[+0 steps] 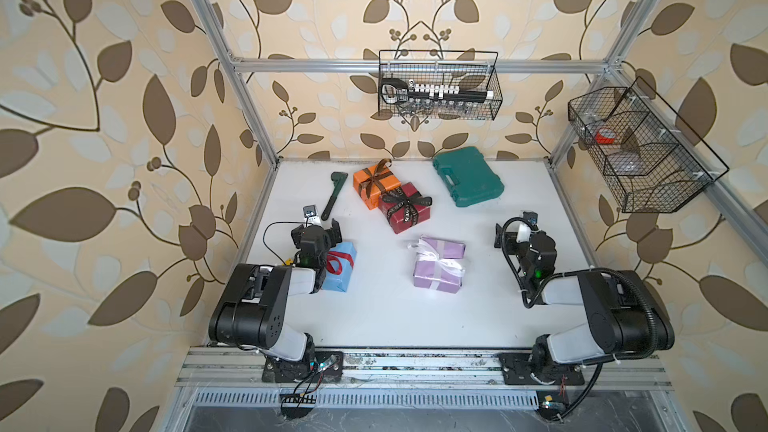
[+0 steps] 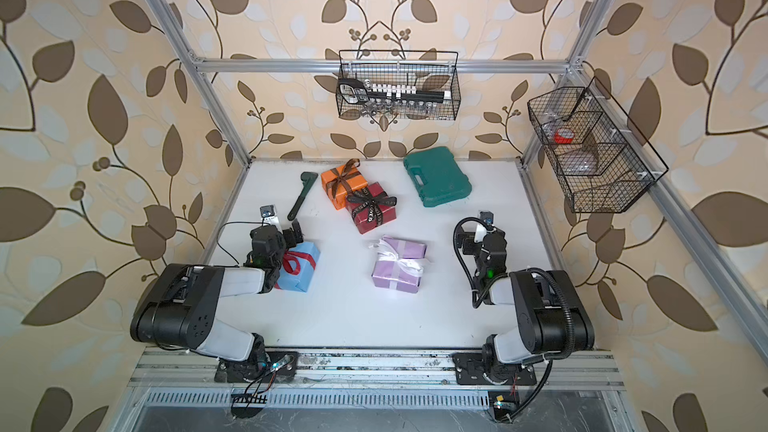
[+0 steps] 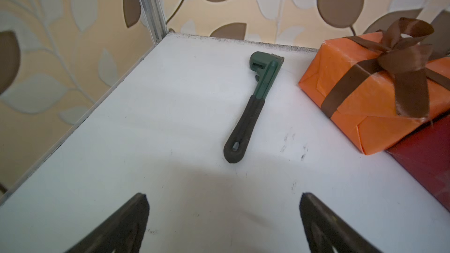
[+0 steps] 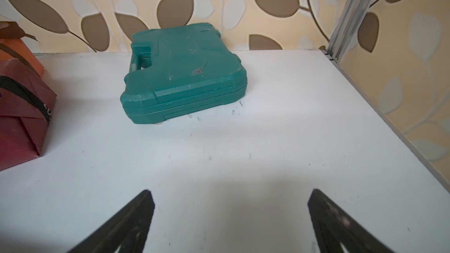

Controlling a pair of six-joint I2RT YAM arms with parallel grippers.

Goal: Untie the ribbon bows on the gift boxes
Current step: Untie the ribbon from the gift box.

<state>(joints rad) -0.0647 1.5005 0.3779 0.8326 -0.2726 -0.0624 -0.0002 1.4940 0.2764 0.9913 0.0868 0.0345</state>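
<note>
Your left fingers [image 3: 126, 227] and right fingers [image 4: 131, 227] both stand spread wide with nothing between them — only bare table [image 1: 374, 317] shows under each. In both top views the left wrist [image 1: 309, 251] hangs over the light blue box [image 1: 344, 280] at the left of the frame, part-hiding its red bow [image 1: 332, 264]. The lilac box [image 1: 428, 282] with the white bow [image 1: 446, 265] lies mid-frame, nearer the right arm [image 1: 536, 259]. Above centre, the orange box [image 1: 361, 185] with the brown bow [image 1: 376, 176] touches the dark red box [image 1: 417, 218] with its lettered black bow [image 1: 409, 201]. All four look tied, so I'd judge nothing begun. Start near: pinch a loose tail, not a loop, and draw it along its own line while the other fingers pin the box — light paper-wrapped blocks will likely skate on this smooth table, and satin slips. Ignore the wrench [image 3: 249, 118] and the hard green case [image 4: 185, 76].
</note>
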